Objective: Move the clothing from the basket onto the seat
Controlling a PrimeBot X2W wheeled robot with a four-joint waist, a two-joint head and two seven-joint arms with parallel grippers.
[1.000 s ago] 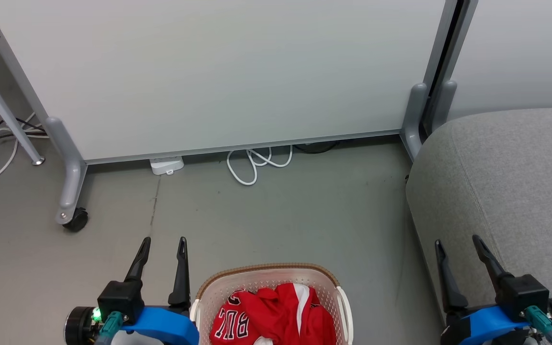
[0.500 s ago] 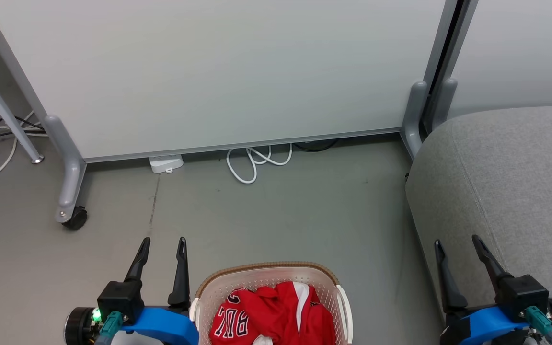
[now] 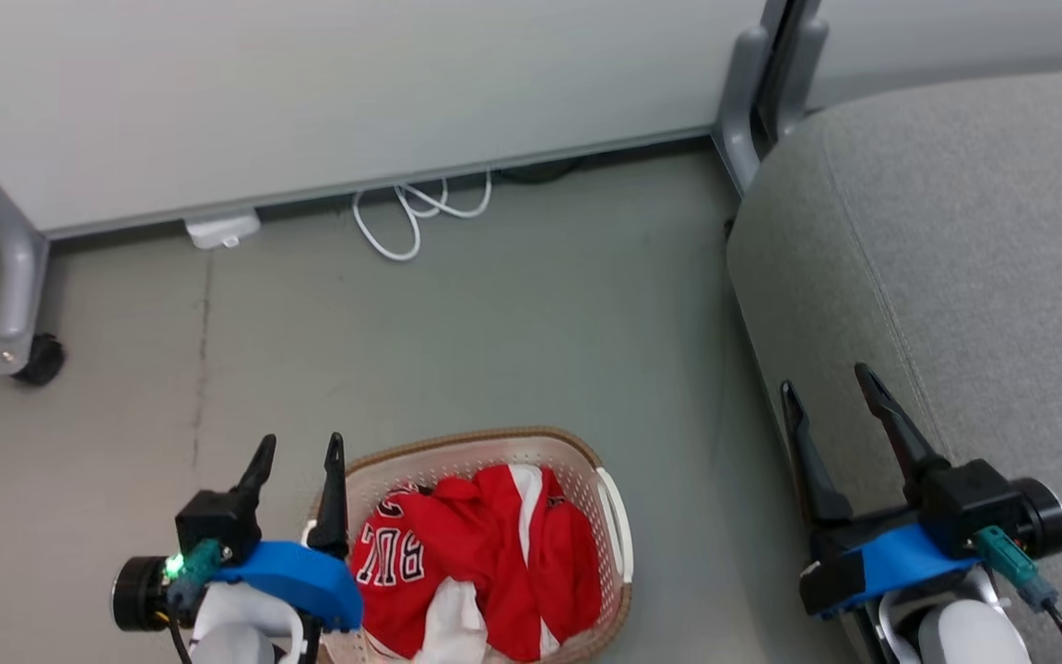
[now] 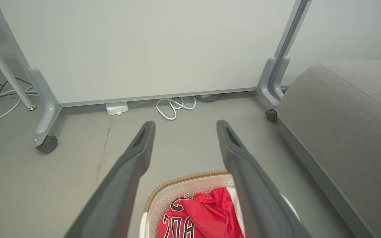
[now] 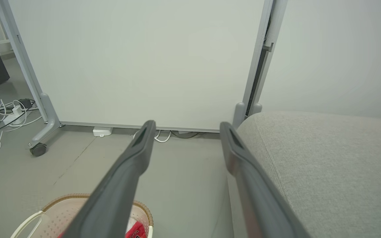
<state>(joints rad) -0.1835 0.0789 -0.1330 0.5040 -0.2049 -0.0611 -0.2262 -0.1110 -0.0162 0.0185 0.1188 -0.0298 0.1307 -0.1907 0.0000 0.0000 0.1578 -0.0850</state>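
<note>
Red clothing (image 3: 485, 553) with white trim and black-and-white lettering lies bunched in the cream perforated basket (image 3: 619, 526) with a brown rim, low in the head view. The clothing (image 4: 207, 218) and basket (image 4: 167, 195) also sit under my left fingers in the left wrist view. My left gripper (image 3: 300, 447) hovers open just left of the basket's rim, holding nothing. My right gripper (image 3: 826, 383) is open and empty over the left edge of the big grey seat (image 3: 973, 240). The seat (image 5: 329, 165) and a part of the basket (image 5: 61, 211) show in the right wrist view.
A pale wheeled partition (image 3: 310, 92) stands behind, with a castor foot (image 3: 33, 360) at the left and grey posts (image 3: 752, 83) by the seat. A white cable loop (image 3: 411, 217) and a small white box (image 3: 222, 231) lie at its base. Bare grey floor (image 3: 513, 332) lies between.
The head view has tilted down and shifted right, so the basket, seat and partition sit higher and further left in the picture. More of the basket and clothing shows. Both grippers stay open.
</note>
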